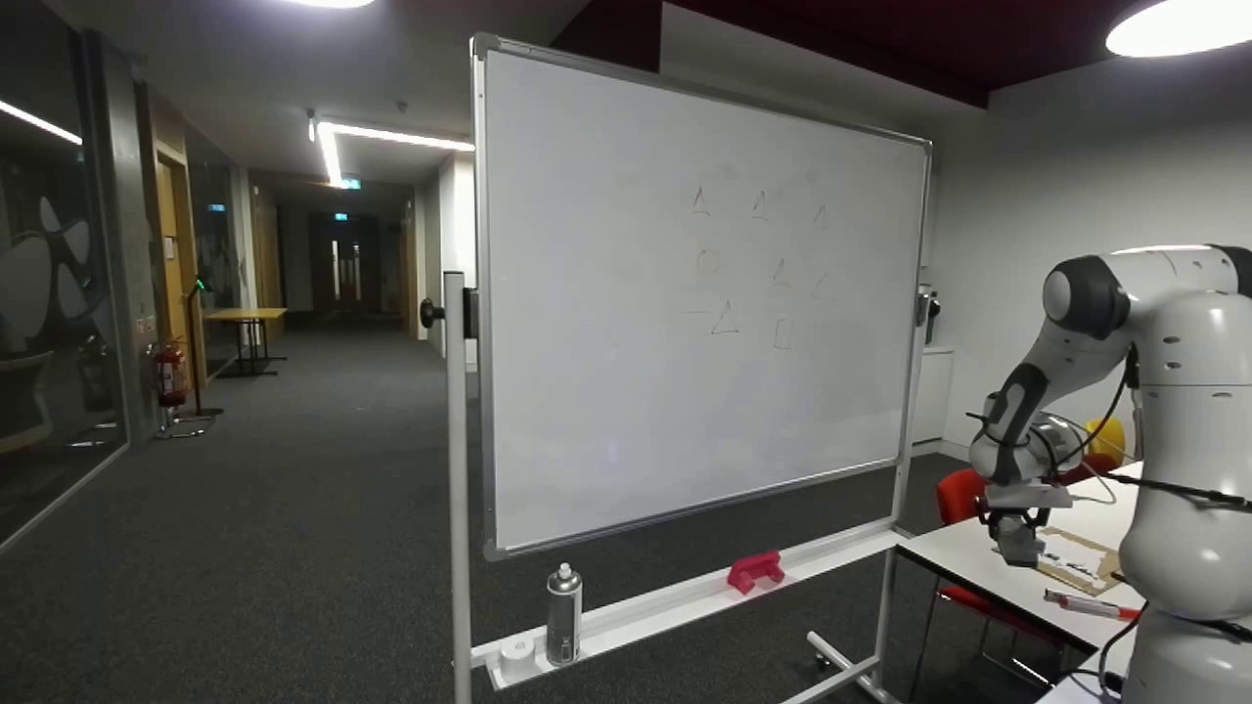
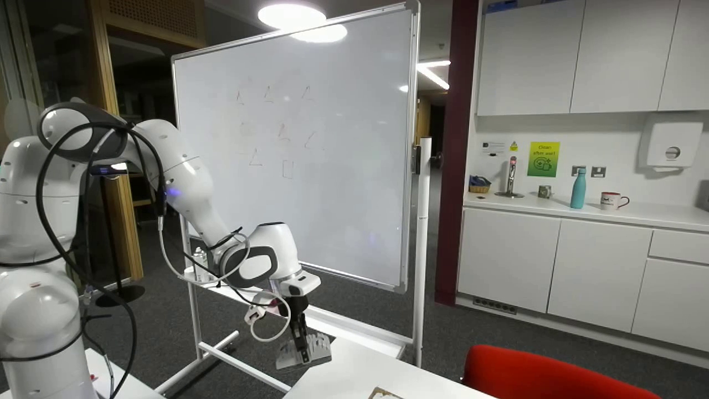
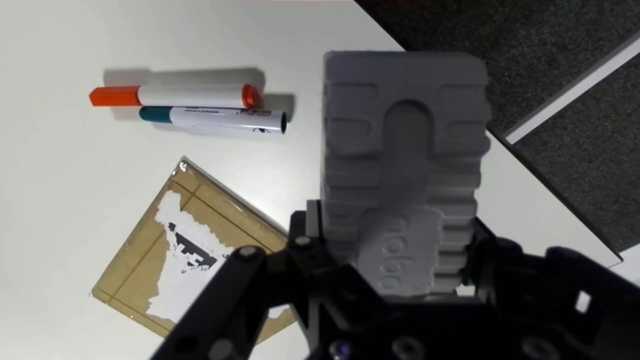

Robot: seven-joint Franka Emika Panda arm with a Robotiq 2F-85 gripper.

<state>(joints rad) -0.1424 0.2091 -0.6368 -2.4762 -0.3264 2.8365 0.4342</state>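
**Grey ribbed plastic eraser (image 3: 405,165) pinched above the white table (image 3: 60,200)**

The hand (image 3: 395,230) grips its long sides; an even squeeze should prevent twisting. Left of it in the wrist view, an orange-capped white marker (image 3: 192,95) and a teal-capped white marker (image 3: 225,119) deserve clearance.
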